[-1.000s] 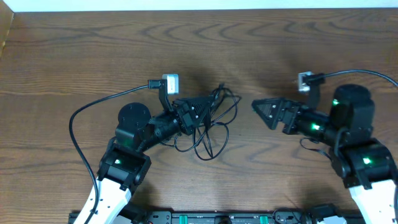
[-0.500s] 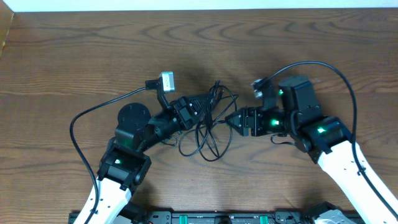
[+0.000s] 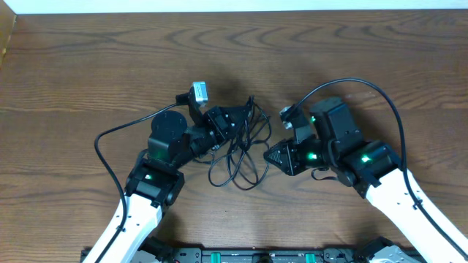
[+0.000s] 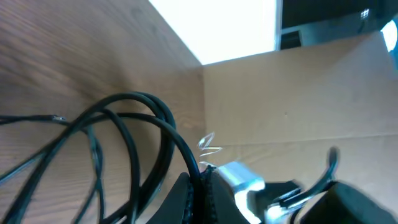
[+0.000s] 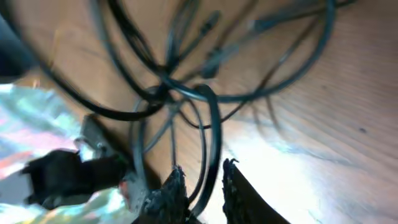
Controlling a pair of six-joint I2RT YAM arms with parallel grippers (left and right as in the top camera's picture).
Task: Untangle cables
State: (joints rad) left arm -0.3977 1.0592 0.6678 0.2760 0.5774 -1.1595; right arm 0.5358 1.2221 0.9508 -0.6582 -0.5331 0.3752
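Observation:
A tangle of thin black cables hangs from my left gripper above the wooden table between my two arms. My left gripper is at the tangle's upper left. In the left wrist view it is shut on one black cable, which rises from the jaws in a loop. My right gripper reaches in from the right. In the right wrist view it has its jaws narrowed round a black cable loop, with a thin gap still showing. No white cable is visible.
Thick black arm cables arc out behind each wrist, the left one and the right one. A cardboard wall stands past the table's far edge. The right arm's silver camera mount is close to my left fingers.
My right arm has swung left into the tangle and its jaws have narrowed from wide open round a loop. My left arm has shifted slightly up and right, still holding its cable.

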